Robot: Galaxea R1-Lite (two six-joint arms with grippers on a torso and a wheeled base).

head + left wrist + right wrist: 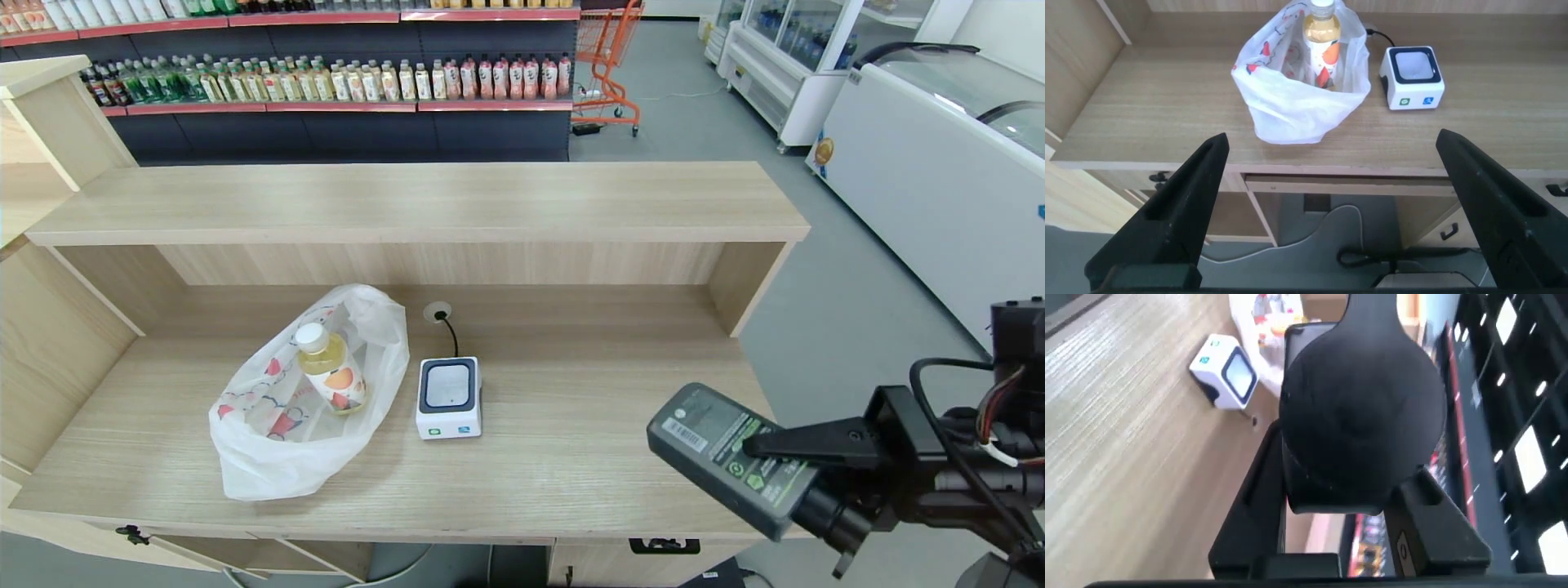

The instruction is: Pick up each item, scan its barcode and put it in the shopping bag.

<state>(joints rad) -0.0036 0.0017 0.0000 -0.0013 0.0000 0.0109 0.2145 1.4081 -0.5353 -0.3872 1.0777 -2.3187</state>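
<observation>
Over by the right end of the counter [571,465], the right gripper [780,457] clamps what looks like a grey pump bottle [702,425], label up, well apart from the scanner [448,398]. A bottle [331,371] sits in the shopping bag [269,465]. The left gripper [1333,147] gapes wide.

I read bright, even overhead light: bag [269,461] and scanner [448,398] throw only faint, short shadows on the counter [588,445]. Glare streaks the freezer lid [951,100]; the head view bows lines near its edges. Right wrist: item [1360,416] dark against bright ceiling panels [1529,457].
</observation>
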